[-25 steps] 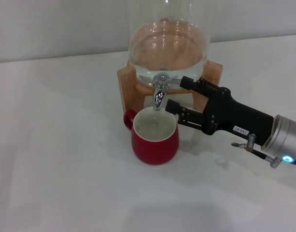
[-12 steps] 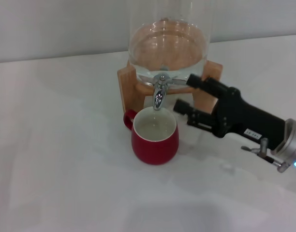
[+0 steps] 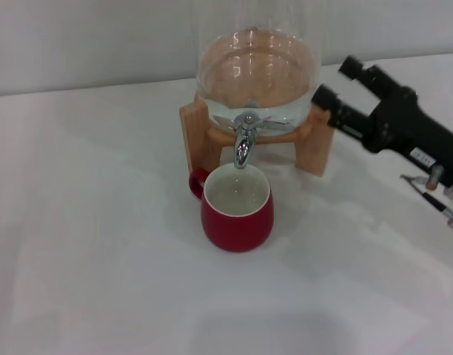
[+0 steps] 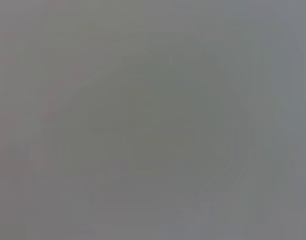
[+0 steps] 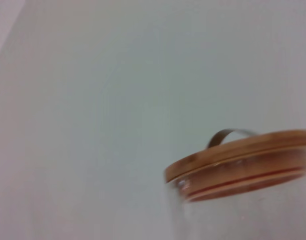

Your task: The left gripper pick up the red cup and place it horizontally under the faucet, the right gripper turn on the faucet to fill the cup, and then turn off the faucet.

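Red cup sits upright on the white table, directly under the faucet, rim just below the spout, loop handle pointing toward the robot's left. White interior visible; looks like some liquid in it, though level is hard to judge. No stream visible at the spout. Faucet is the chrome spigot at the front of the glass dispenser, which rests on a wooden stand and holds clear water in its lower part. Right gripper is off to the right of the dispenser, beside the stand's right leg, raised and clear of the faucet and the cup, touching neither. Its two black fingers are spread apart with nothing between them, so released. White label shows on the gripper body near the frame edge. Right wrist view shows only the dispenser's wooden lid with its metal handle loop against a plain wall, tilted in frame. Left gripper doesn't appear in the head view, and the left wrist view is a uniform grey blank, so its claw state can't be read.
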`<state>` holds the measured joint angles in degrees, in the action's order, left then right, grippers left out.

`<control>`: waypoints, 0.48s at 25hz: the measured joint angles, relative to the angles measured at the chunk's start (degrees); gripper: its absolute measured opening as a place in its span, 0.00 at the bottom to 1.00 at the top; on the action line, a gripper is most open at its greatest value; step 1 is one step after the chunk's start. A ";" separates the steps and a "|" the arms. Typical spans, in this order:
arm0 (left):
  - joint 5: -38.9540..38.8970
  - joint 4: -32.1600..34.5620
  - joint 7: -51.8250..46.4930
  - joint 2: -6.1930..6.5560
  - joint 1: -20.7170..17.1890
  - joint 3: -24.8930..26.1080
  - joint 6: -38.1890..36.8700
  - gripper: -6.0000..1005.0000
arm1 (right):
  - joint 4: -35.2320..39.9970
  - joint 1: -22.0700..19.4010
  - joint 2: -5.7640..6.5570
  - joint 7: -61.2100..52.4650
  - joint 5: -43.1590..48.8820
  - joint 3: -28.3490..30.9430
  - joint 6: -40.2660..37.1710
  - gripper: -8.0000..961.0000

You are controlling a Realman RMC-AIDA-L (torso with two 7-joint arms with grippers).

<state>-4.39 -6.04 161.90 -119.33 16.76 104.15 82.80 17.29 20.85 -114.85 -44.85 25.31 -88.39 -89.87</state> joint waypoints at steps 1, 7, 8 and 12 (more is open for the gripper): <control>0.00 0.05 0.00 -0.03 -0.05 0.00 0.01 0.88 | -0.01 -0.01 -0.01 0.00 0.00 1.14 0.25 0.89; 0.00 0.37 0.00 -0.03 -0.09 0.00 -0.03 0.88 | -0.05 -0.03 -0.18 0.07 -0.01 6.35 3.02 0.88; 0.00 0.40 0.00 -0.03 -0.09 0.00 -0.06 0.88 | -0.06 -0.03 -0.20 0.06 -0.02 7.44 3.85 0.88; 0.00 0.42 0.00 -0.03 -0.15 0.00 -0.15 0.88 | -0.07 0.28 -0.31 0.81 -0.17 12.16 6.96 0.88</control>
<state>-4.40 -5.62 161.89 -119.36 16.61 104.15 82.65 17.22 21.13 -115.17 -44.04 25.14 -76.23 -82.91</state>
